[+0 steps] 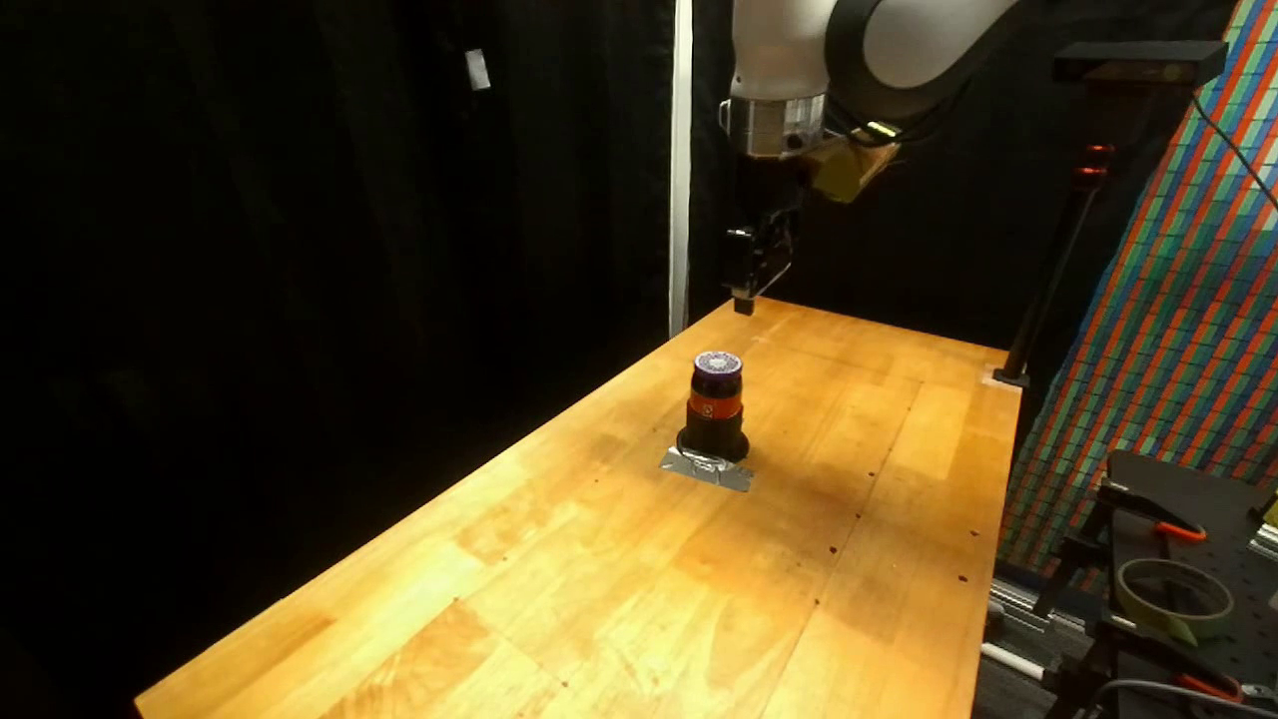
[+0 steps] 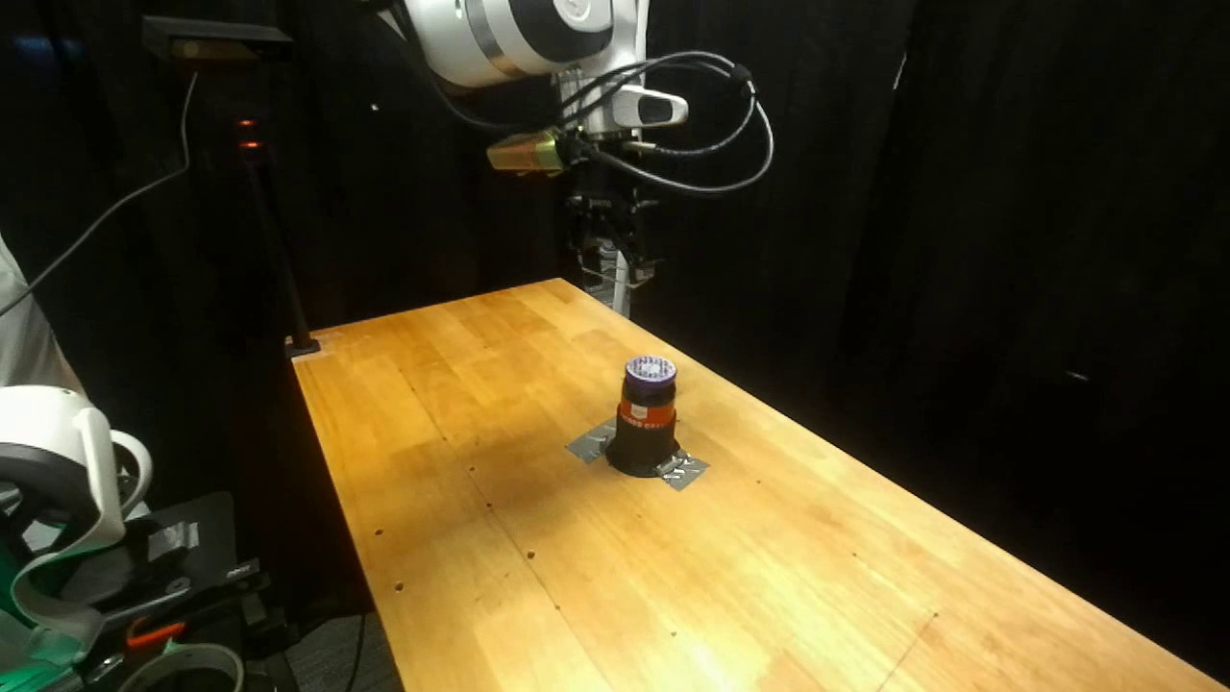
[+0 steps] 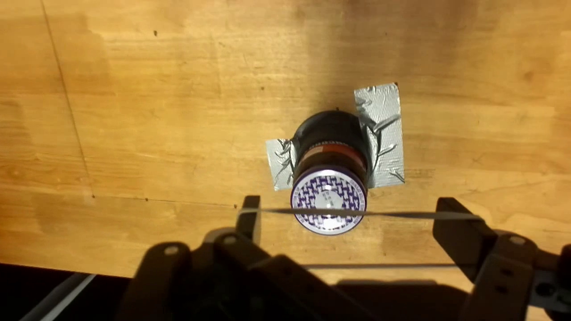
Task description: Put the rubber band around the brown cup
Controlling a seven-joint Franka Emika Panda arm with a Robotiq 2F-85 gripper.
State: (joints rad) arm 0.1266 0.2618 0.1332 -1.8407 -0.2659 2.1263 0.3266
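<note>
The brown cup is a small dark jar with an orange-red band and a purple-and-white lid. It stands upright in a black base on the wooden table, and also shows in an exterior view and in the wrist view. My gripper is open, with its fingers wide apart. A thin rubber band is looped over the fingers and stretched between them; one strand crosses the lid in the wrist view. In both exterior views the gripper hangs above and beyond the cup, apart from it.
Silver tape holds the black base to the wooden table. A camera post stands at the table's far corner. A dark side bench with a tape roll is beside the table. Black curtains hang around.
</note>
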